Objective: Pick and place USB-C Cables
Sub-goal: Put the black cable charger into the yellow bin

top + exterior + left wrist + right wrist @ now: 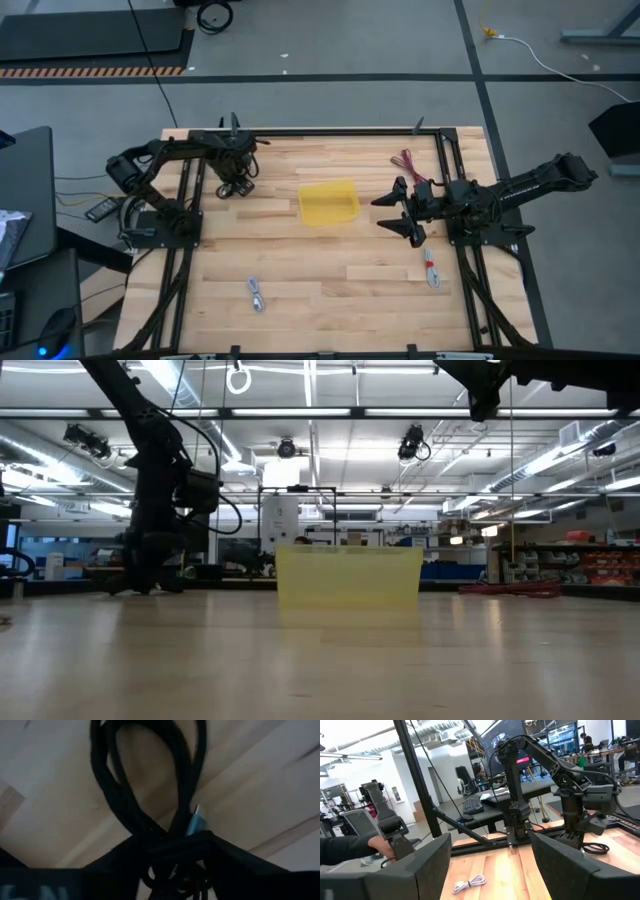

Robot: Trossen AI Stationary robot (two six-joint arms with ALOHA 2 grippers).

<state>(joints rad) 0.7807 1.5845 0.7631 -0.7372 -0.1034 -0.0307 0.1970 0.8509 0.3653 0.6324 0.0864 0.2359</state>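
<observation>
— Two tools, one busy: the left tool [237,185] pinches the black cable [150,805] low over the counter [330,270]; the bin [328,202] sits well off to its side.

— Risk?

— Loose loops dangle under it — they could snag or slip during the carry. The right tool [405,212], fingers spread, hovers beyond the bin.

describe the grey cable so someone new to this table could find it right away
Start at the yellow bin in the middle of the wooden table, then look toward the near edge on the left arm's side. The grey cable lies there alone on bare wood, a small silvery coil, unlike the white cable with red bands near the right claw.
</observation>
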